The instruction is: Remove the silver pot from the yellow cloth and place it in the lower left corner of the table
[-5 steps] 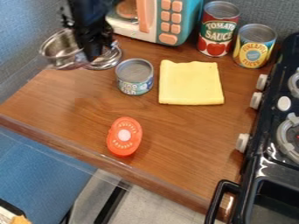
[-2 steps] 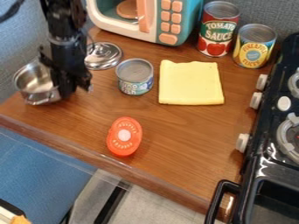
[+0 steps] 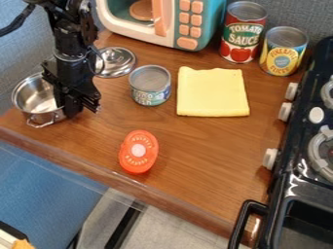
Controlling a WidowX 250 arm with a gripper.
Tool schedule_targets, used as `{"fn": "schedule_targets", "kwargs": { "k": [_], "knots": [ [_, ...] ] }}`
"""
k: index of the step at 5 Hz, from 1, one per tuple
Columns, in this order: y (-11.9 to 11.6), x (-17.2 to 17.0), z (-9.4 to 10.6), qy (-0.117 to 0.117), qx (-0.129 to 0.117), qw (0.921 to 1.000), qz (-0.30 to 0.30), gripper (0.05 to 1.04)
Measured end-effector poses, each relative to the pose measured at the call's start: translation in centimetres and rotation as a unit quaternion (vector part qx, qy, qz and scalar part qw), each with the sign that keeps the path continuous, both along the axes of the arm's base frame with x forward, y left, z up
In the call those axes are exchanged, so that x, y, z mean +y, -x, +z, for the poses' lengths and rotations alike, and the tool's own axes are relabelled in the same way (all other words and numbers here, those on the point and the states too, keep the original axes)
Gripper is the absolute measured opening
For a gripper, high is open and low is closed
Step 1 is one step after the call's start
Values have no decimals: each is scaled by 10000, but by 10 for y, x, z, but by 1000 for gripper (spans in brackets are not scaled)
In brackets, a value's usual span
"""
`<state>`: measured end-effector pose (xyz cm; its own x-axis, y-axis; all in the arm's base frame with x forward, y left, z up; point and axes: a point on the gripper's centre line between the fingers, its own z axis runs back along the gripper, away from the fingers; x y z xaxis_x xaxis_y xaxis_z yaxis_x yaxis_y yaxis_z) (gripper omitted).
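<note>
The silver pot (image 3: 39,102) is at the left end of the wooden table (image 3: 195,160), close to its left edge, with one wire handle toward the front. The black gripper (image 3: 77,108) hangs at the pot's right side and covers part of its rim. How its fingers stand is unclear against the dark arm. The yellow cloth (image 3: 212,92) lies flat right of the table's middle, with nothing on it.
A silver lid (image 3: 115,62) lies behind the gripper, and a small can (image 3: 150,85) stands to its right. An orange-red object (image 3: 138,151) is near the front edge. Two tall cans and a toy microwave (image 3: 162,19) stand behind; a stove (image 3: 305,170) borders the right.
The arm and the pot have come forward and left from near the lid to the table's left end. In the last half second, both shifted only slightly.
</note>
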<state>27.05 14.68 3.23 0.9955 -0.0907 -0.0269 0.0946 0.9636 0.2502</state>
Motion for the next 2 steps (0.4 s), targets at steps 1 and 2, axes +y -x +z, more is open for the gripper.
{"fn": "schedule_targets", "kwargs": {
  "k": [1, 2],
  "knots": [
    [1, 0, 34, 178, -307, 9989, -308, 532],
    [4, 8, 59, 344, -345, 9974, -530, 833]
  ]
}}
